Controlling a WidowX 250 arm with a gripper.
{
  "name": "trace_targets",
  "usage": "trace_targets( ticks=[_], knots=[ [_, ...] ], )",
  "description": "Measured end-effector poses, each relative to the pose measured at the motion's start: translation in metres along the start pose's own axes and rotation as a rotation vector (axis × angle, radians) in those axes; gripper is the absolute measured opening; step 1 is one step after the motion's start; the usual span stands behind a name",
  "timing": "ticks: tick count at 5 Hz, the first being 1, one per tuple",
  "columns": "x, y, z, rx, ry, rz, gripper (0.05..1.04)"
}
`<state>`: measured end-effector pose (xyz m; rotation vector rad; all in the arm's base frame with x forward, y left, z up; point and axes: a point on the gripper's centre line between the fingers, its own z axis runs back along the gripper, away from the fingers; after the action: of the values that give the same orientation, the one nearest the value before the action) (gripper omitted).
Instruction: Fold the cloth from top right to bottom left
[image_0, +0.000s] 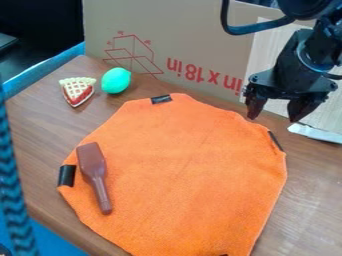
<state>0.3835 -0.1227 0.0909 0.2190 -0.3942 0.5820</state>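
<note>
- At the left edge, closest to the camera, a blue-and-black patterned strip (12, 190) runs upright.
- The orange cloth (190, 175) lies spread out across the wooden counter (30, 145), its outline many-sided, with small black patches along its edge.
- On the left part of the cloth rests a brown toy spatula (92, 161), handle towards the camera, blade pointing away.
- The black gripper (272, 120) hangs at the cloth's far right edge, fingers apart and pointing down; whether they touch the fabric I cannot tell.
- Just beside it, to the right, a white strip-like object (315, 133) lies on the counter.
- Beyond the cloth's far left side sits a toy pie slice (77, 91) with a lattice top.
- Near the slice, slightly farther back, is a green egg-shaped toy (116, 80).
- Behind everything stands a cardboard panel (190, 37) with red print.
</note>
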Motion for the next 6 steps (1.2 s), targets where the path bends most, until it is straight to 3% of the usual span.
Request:
trace_targets(
  ticks=[1,2,3,4,6],
  knots=[
    [-0.008,-0.002,-0.016,0.023,0.022,-0.023,1.001],
    [0.003,-0.017,-0.044,-0.038,0.017,-0.081,1.001],
    [0.018,-0.016,-0.07,-0.076,0.025,-0.045,1.001],
    [0.025,-0.021,-0.08,-0.107,-0.021,-0.051,1.001],
    [0.017,-0.023,-0.089,-0.09,0.006,-0.034,1.001]
  ],
)
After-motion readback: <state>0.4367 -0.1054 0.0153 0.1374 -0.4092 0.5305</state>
